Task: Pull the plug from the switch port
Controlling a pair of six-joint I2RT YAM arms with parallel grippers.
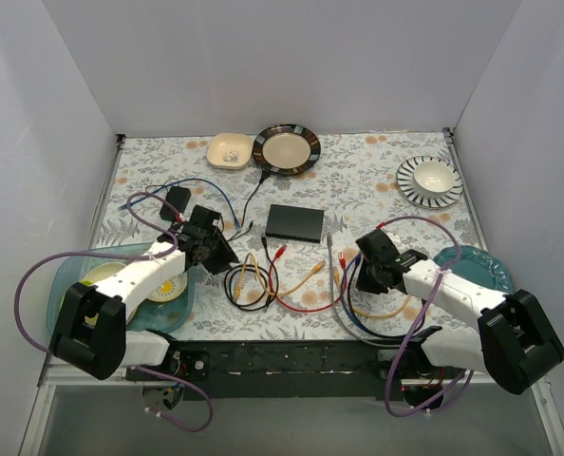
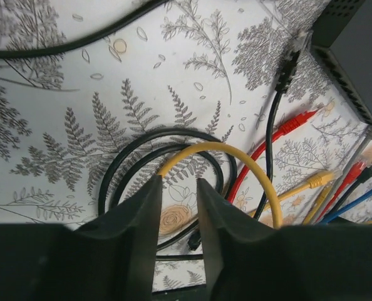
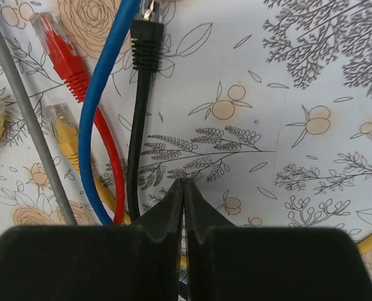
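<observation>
The switch (image 1: pixel 295 222) is a flat dark grey box at mid table; its socket edge shows at the top right of the left wrist view (image 2: pixel 352 59). A black plug (image 2: pixel 290 59) lies with its tip by the switch's corner; I cannot tell if any plug sits in a socket. Red, yellow, blue, grey and black cables (image 1: pixel 291 280) lie loose in front of it. My left gripper (image 1: pixel 222 255) (image 2: pixel 178 188) is open and empty above a yellow cable loop (image 2: pixel 236 157). My right gripper (image 1: pixel 358 273) (image 3: pixel 184 185) is shut and empty, beside a black plug (image 3: pixel 147 44) and a red plug (image 3: pixel 59 44).
A small black adapter block (image 1: pixel 178 199) with a cord sits at the left. A cream dish (image 1: pixel 230 151), a dark-rimmed plate (image 1: pixel 286 149) and a striped bowl (image 1: pixel 430 180) stand at the back. A teal tray holding dishes lies under the left arm (image 1: pixel 73 271) and a teal plate by the right arm (image 1: pixel 477 266).
</observation>
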